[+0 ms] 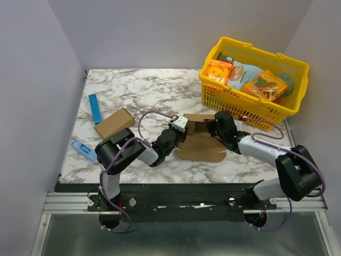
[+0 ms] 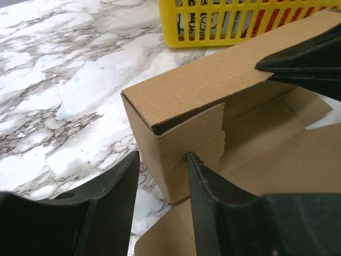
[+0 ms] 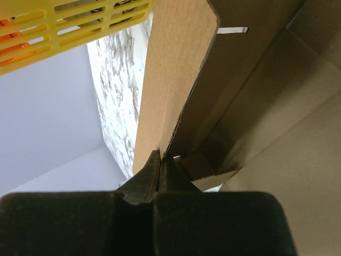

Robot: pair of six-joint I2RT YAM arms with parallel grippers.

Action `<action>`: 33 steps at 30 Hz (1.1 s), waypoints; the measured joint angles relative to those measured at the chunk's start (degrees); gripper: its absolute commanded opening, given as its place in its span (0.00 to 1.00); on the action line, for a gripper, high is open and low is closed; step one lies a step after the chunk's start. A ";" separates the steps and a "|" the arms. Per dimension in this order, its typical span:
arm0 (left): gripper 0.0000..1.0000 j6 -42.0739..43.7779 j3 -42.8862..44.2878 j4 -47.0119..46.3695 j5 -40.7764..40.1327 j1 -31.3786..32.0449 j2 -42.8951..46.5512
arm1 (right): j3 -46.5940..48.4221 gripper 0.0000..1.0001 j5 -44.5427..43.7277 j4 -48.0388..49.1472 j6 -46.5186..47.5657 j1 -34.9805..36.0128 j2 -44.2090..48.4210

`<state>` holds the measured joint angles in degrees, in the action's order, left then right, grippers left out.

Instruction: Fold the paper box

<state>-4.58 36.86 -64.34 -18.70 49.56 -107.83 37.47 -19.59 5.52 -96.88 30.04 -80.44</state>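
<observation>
- While half-folded, paper box lies mid-surface, one wall raised, btwn both arms.
- R arm stretched low, reaching leftward; right tool pinched together on raised wall's edge.
- L arm bent, reaching rightward; left tool apart, straddling box's end corner.

Your paper box is plain brown; your surface is white with grey marble veining; the basket is yellow, and the small carton is brown too.

The left arm and right arm reach inward, wrists low. The left end effector has its fingers apart. The right end effector is pinched closed on the paper box wall.
</observation>
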 measured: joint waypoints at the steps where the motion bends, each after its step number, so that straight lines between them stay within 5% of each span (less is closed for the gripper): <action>1: 0.45 0.33 0.26 -0.07 -0.85 0.26 -0.24 | 0.00 0.01 -0.07 0.07 -0.02 0.00 0.00; 15: 0.30 2.56 0.83 -5.05 -9.73 1.42 -3.63 | -0.04 0.01 -0.24 0.22 -0.17 0.00 0.00; 22: 0.58 4.79 0.52 -7.98 -10.43 1.88 -4.98 | -0.04 0.00 -0.24 0.17 -0.15 0.00 0.00; 33: 0.76 5.07 0.31 -9.75 -8.92 0.90 -5.60 | -0.04 0.01 -0.22 -0.07 -0.15 0.00 0.00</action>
<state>0.49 37.17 -74.08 -27.62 50.46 -113.43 37.43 -19.81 5.45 -97.03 30.04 -80.44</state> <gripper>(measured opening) 0.701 0.010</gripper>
